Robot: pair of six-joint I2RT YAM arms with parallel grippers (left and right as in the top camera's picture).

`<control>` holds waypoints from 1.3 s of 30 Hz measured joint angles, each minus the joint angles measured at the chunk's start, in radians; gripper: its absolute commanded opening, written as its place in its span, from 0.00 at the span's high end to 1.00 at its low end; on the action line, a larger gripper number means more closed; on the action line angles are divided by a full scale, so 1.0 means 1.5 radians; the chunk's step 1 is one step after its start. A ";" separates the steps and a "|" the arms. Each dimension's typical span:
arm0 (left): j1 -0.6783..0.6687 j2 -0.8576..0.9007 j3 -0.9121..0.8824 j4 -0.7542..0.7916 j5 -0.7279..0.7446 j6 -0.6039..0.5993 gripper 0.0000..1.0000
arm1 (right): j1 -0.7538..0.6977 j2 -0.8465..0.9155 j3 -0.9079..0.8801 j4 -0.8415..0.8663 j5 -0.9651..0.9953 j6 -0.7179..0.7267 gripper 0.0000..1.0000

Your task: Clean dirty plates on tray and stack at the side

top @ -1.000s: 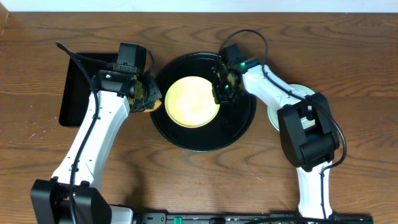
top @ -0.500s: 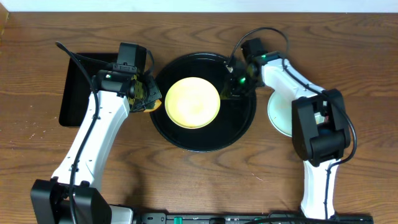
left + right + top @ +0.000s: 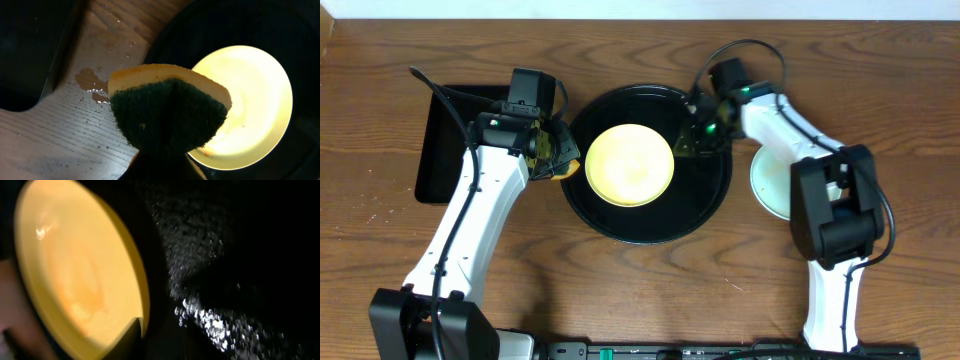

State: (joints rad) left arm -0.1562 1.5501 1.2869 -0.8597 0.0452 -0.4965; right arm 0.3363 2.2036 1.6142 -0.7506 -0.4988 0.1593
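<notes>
The pale yellow round plate (image 3: 628,163) lies inside the large round black tray (image 3: 650,222). The left claw (image 3: 561,156) pinches a yellow, green-faced sponge (image 3: 167,115) beside the tray. The right claw (image 3: 700,133) hangs over the tray; it is at least partly open, but I cannot tell whether it is moving.

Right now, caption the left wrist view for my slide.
Left gripper pinches a sponge over the wet table, beside the yellow plate in the black tray.

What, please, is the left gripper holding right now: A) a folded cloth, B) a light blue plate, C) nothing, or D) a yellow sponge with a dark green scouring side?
D: the left gripper is shut on the sponge, whose dark green face and yellow layer fill the left wrist view beside the pale yellow plate.
</notes>
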 measured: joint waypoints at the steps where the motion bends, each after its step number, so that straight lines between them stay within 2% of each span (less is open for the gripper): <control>1: 0.000 0.000 0.000 0.000 0.000 0.000 0.91 | 0.011 0.000 0.000 0.005 0.021 0.002 0.58; 5: 0.000 0.000 0.000 0.000 0.000 0.000 0.91 | 0.068 0.000 0.000 0.035 0.094 -0.003 0.53; 13: 0.000 0.000 0.000 0.000 0.000 0.000 0.91 | 0.095 0.000 0.000 0.077 0.175 0.013 0.57; 15: 0.000 0.000 0.000 0.001 0.000 0.000 0.91 | 0.095 0.000 -0.001 0.088 0.208 0.014 0.59; 25: 0.000 0.000 0.000 0.007 0.000 0.000 0.91 | 0.131 0.010 -0.001 0.132 0.309 0.010 0.85; 29: 0.000 0.000 0.000 0.007 0.000 0.000 0.91 | 0.153 0.014 0.001 0.136 0.346 -0.003 0.99; 39: 0.000 0.000 0.000 0.007 0.000 0.000 0.91 | 0.172 0.014 0.005 0.134 0.408 -0.008 0.99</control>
State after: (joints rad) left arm -0.1562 1.5501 1.2869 -0.8490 0.0456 -0.4965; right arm 0.5949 2.2242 1.6215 -0.5495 0.1127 0.1478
